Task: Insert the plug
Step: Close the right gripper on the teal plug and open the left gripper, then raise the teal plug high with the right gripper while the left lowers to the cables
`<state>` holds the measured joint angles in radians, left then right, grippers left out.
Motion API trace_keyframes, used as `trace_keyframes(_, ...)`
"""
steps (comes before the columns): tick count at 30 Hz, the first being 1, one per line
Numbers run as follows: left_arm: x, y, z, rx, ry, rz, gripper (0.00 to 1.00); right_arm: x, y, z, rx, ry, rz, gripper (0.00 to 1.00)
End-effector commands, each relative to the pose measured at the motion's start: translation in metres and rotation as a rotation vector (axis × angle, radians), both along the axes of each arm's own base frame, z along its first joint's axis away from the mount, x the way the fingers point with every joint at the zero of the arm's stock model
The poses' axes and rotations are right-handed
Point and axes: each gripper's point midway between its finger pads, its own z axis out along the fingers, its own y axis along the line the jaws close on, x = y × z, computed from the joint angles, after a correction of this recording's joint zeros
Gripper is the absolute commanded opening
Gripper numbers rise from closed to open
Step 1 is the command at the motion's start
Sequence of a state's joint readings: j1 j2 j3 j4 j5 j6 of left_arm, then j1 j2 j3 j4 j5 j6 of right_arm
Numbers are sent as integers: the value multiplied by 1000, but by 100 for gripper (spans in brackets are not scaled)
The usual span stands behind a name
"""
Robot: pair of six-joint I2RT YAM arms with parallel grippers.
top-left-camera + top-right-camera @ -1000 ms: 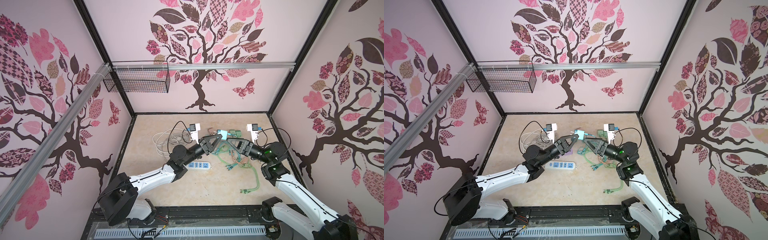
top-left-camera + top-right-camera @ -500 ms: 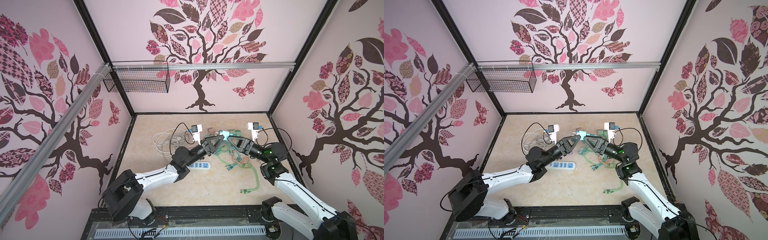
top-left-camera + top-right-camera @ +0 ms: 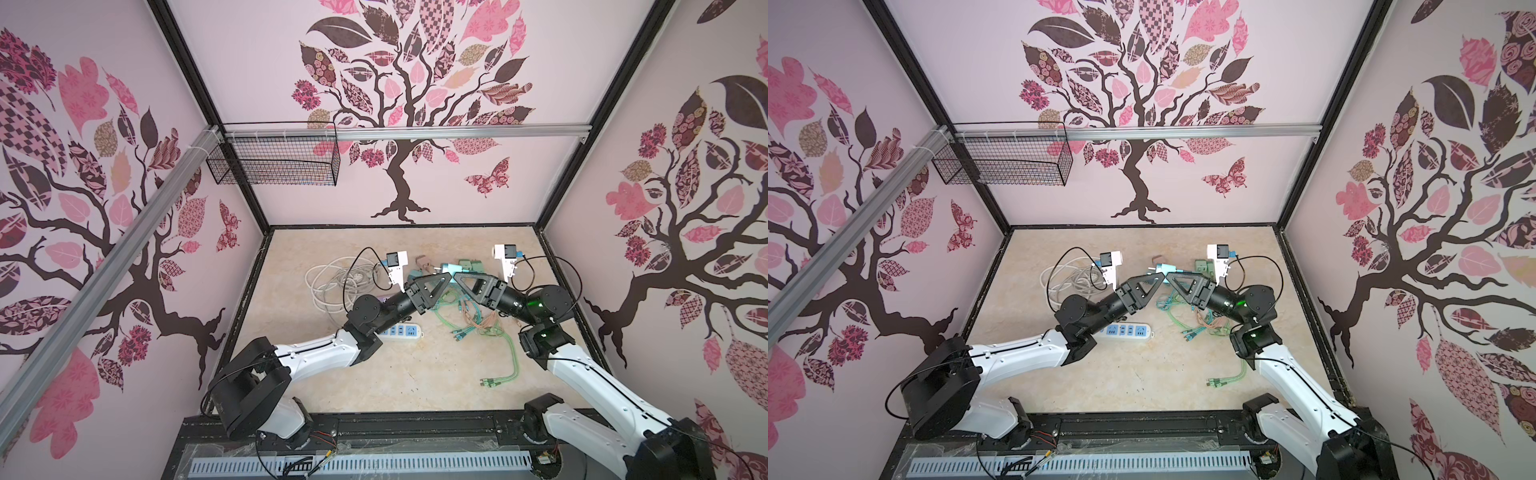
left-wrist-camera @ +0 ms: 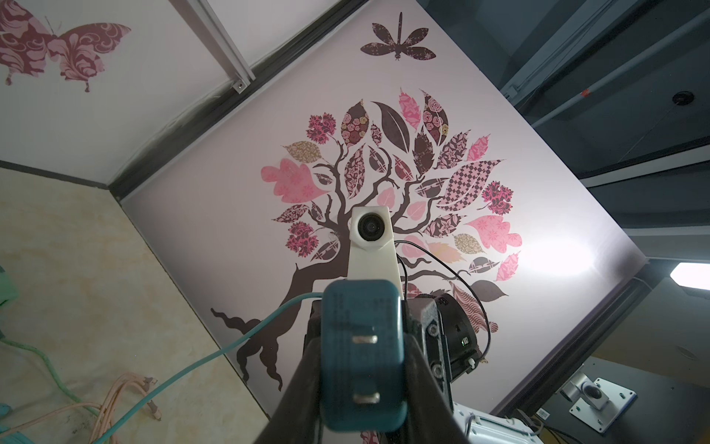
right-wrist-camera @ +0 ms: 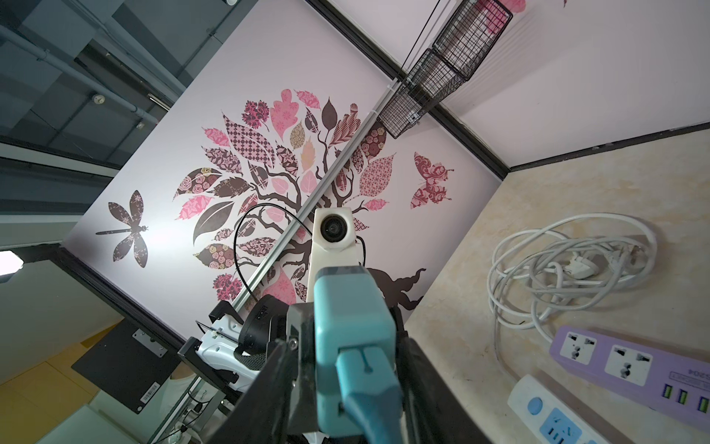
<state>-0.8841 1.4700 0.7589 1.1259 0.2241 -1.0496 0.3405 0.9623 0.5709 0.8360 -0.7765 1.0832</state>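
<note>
Gripping the one teal plug [image 3: 445, 268] in mid-air at the centre of both top views, the left gripper [image 3: 444, 279] is clamped; the right gripper [image 3: 458, 277] flanks it, contact unclear. Two prongs [image 4: 365, 339] show. Two power strips lie lower left: white strip [image 3: 401, 332], purple strip [image 5: 630, 365].

Black wire basket [image 3: 274, 166] hung off aluminium rail [image 3: 457, 132], up by back-left wall corner. White cord [image 3: 332, 278] coiled loose toward surface's far-left corner, purple power strip [image 5: 634, 361] just beside it. Green and peach cables [image 3: 469, 322] tangled right of centre, one green run [image 3: 516, 361] trailing toward front edge. Green adapters [image 3: 469, 264] near far edge.
</note>
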Motion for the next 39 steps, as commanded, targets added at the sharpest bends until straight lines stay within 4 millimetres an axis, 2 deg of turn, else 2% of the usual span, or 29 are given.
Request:
trace_keyframes(1, -5, -5, 7, -19, -29, -19, 0, -4, -1, 25, 35, -73, -3, 45)
trace_keyframes(5, -5, -7, 5, -16, -25, -24, 0, -5, -1, 28, 39, -81, -4, 42)
trace_keyframes(9, -7, -8, 5, -16, -26, -30, 0, -5, -3, 28, 42, -85, -15, 31)
trace_keyframes(15, -7, -8, 2, -16, -17, -36, 1, -3, -3, 25, 21, -83, -30, 21)
trace_keyframes(19, -8, 2, 1, -14, -18, -4, 18, 3, -3, 20, -39, -79, -67, 14)
trace_keyframes(22, -6, 12, -4, 9, -5, 19, 37, 10, -2, 13, -120, -77, -98, 10)
trace_keyframes(24, -4, 21, -9, 36, 12, 44, 54, 16, -2, 12, -172, -80, -117, 9)
trace_keyframes(26, -4, 31, -12, 63, 14, 65, 59, 21, 1, 11, -210, -84, -119, 8)
trace_keyframes(34, -9, 82, -23, 210, 12, 168, 64, 51, 14, 14, -360, -106, -103, 8)
trace_keyframes(36, -7, 99, -43, 341, 64, 229, 65, 63, 19, 7, -421, -100, -91, 7)
trace_keyframes(39, -3, 137, -76, 534, 144, 356, 65, 82, 24, -11, -536, -101, -78, 7)
